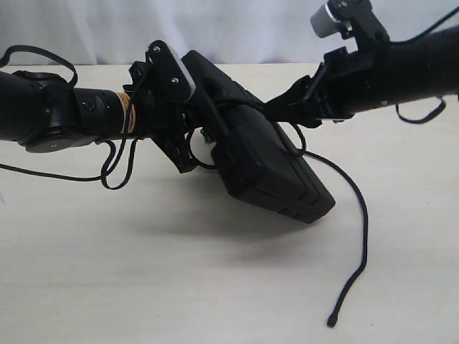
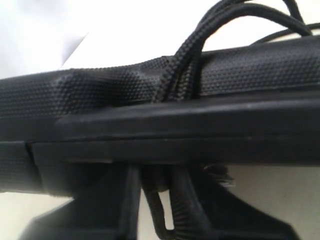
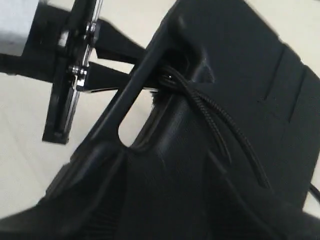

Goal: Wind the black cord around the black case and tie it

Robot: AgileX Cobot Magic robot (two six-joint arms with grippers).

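Observation:
The black case (image 1: pixel 265 158) hangs tilted above the table, held by my left arm. My left gripper (image 1: pixel 195 132) is shut on its upper handle end, seen in the right wrist view as two fingers (image 3: pixel 117 75) meeting the handle bar. My right gripper (image 1: pixel 278 109) is part open by the case's far edge. The black cord (image 1: pixel 362 236) leaves the case and trails down to the table, its tip (image 1: pixel 332 320) near the front. Doubled cord strands (image 2: pixel 182 62) cross the case edge (image 2: pixel 100 90) and pass between my left gripper (image 2: pixel 167 210). The cord (image 3: pixel 220 117) comes out of the handle slot (image 3: pixel 132 125).
Thin smooth robot cables (image 1: pixel 115 172) loop under the left arm, and one more (image 1: pixel 423 115) hangs under the right arm. A white curtain (image 1: pixel 237 25) closes off the back. The beige table (image 1: pixel 107 272) lies below the case.

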